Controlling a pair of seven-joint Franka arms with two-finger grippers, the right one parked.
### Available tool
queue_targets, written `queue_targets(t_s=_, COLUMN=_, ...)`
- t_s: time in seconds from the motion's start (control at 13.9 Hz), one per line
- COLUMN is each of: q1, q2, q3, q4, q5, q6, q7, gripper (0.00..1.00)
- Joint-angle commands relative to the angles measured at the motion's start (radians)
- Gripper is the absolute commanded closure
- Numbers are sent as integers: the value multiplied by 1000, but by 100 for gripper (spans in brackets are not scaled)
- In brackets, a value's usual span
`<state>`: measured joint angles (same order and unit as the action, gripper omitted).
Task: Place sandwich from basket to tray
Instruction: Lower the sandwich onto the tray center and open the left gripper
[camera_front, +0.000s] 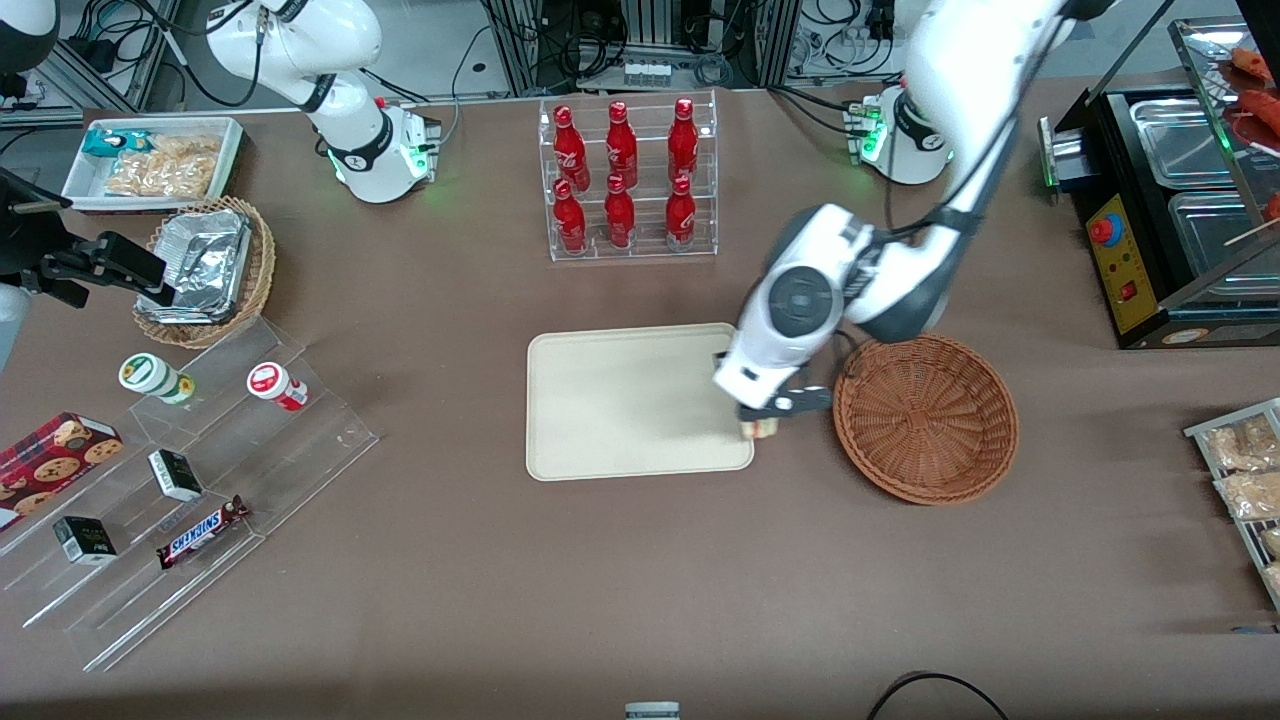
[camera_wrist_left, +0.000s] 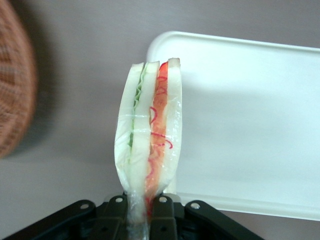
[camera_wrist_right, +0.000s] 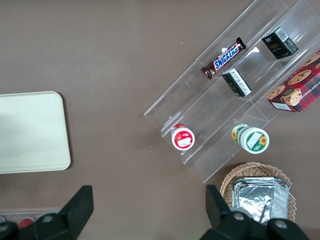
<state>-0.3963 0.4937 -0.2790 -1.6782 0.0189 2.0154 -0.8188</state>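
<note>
My left gripper (camera_front: 768, 418) is shut on the sandwich (camera_wrist_left: 150, 130), a wrapped wedge of pale bread with green, pink and red layers. In the front view only a small bit of the sandwich (camera_front: 764, 430) shows under the gripper. The gripper hangs over the edge of the cream-beige tray (camera_front: 620, 405) that lies nearest the reddish-brown wicker basket (camera_front: 925, 418). The basket holds nothing and stands beside the tray, toward the working arm's end of the table. In the left wrist view the tray (camera_wrist_left: 250, 115) and the basket's rim (camera_wrist_left: 15, 85) flank the sandwich.
A clear rack of red bottles (camera_front: 625, 180) stands farther from the camera than the tray. A tan basket with foil containers (camera_front: 205, 265), a white bin of snacks (camera_front: 150, 160) and a clear stepped snack shelf (camera_front: 180, 480) lie toward the parked arm's end. A black food warmer (camera_front: 1170, 200) stands at the working arm's end.
</note>
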Motion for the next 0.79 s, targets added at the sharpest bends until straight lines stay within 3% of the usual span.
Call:
queue_targets(t_s=0.0, q1=-61, q2=58, q3=7, q4=81, q5=10, q6=37, q7=-52, gripper=95)
queue_targets(t_s=0.36, q1=-174, q2=159, q3=18, q4=156, q5=24, q6=171, q7=-129, gripper=95)
queue_targets(t_s=0.58, q1=-205, q2=235, q3=23, q4=224, q5=158, q6=168, q7=-248, gripper=95)
queue_targets(t_s=0.72, q1=-207, q2=258, q3=21, q4=238, q5=188, q6=164, q7=-270, gripper=95)
